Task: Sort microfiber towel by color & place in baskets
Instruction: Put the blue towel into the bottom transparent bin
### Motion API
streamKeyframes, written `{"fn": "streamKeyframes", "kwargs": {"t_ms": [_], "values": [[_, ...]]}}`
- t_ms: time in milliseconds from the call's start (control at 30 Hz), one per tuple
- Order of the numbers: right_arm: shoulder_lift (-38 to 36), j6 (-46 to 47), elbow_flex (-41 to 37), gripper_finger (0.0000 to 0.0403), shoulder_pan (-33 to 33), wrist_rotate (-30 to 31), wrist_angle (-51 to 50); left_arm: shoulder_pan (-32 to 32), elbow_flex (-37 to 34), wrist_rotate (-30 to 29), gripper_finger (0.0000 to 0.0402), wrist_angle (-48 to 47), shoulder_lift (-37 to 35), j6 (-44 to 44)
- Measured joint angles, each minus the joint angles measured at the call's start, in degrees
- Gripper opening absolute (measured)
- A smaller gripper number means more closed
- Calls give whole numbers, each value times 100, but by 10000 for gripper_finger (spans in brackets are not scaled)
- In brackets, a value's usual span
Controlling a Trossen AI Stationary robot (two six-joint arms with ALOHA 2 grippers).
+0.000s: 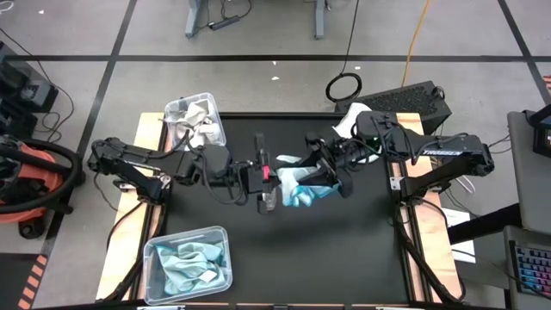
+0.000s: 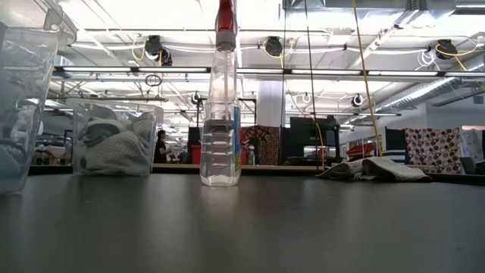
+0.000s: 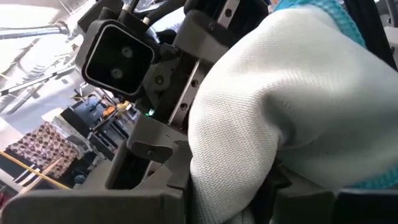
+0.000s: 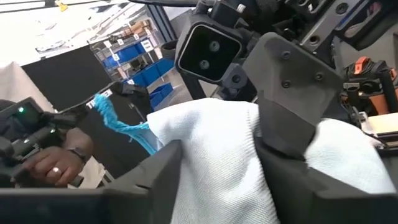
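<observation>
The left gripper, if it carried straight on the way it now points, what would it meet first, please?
Most likely the towel held up between both arms, then the right gripper just behind it. The left gripper points toward them at close range, though contact is unclear.

We look out on a wide workshop hall behind the desk.
We see a grey floor point(image 1: 258, 39) crossed by dark tape lines, a yellow cable point(image 1: 417, 39) trailing across it, and a coiled black cable point(image 1: 344, 87) near the desk's far edge. At table height, bright strip lights point(image 2: 151, 70) run under an open ceiling, and patterned screens point(image 2: 433, 149) stand far back.
</observation>
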Motion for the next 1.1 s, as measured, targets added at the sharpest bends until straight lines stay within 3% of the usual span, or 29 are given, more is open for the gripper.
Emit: {"fn": "streamKeyframes", "kwargs": {"t_ms": [133,267,467,667,900,1100], "values": [[-61,-162,0,225,0,3,-296,-71,-9,-35,86,-226,-139,-256],[-247,-325,-11,254,-2,-132,-1020,-288,173,-31,25,-1046,-455,-685],[-409,-810,-11,270,-44,-122,-2195,-776,895,-245,19,-3139,-726,-1696],[-704,-1227,-11,264,-157,-96,-3174,-1369,1580,-159,19,-5028,-948,-3518],[-1152,-1567,-11,257,-404,-50,-3867,-2155,1527,770,18,-6945,-781,-6042],[-1528,-1721,-11,255,-704,-41,-4263,-2799,1316,1857,18,-8007,-418,-7194]]}}
